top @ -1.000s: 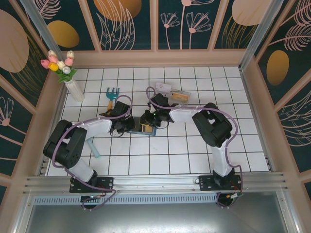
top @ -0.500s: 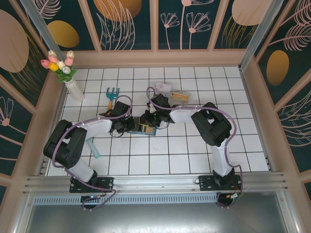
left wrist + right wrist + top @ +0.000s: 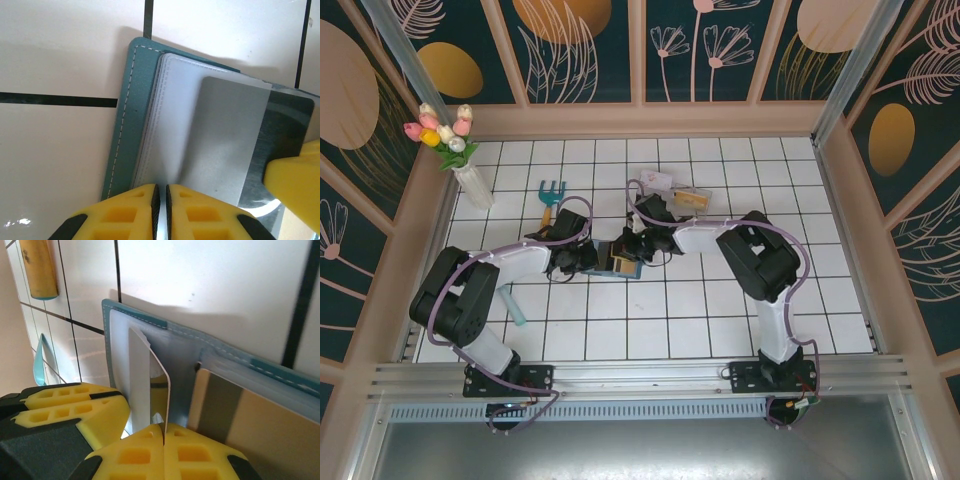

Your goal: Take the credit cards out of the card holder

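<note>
1. At the far left of the tiled surface (image 3: 670, 320), a vase of tulips (image 3: 470, 172) stands. A blue hand rake (image 3: 551, 190) lies to its right, with its handle end running under the left arm's cable.
2. The left fingers (image 3: 153, 200) are clenched almost together on the near edge of the card holder (image 3: 127, 125). A hairline slit shows between them, and their bases are cut off by the frame. From above, the wrist hides this grip.
3. The card holder lies open on the surface between the two arms. Most of it is covered by them in the top view.
4. A silver card (image 3: 149, 385) stands bent up out of the left pocket. The right fingers (image 3: 168, 441) pinch its lower edge shut between them.
5. A gold card (image 3: 250, 432) with a dark stripe sits in the right pocket, cropped by the frame. How deep it sits cannot be told.
6. A clear box (image 3: 686, 197) lies beyond the right wrist. Its contents are hard to make out.
</note>
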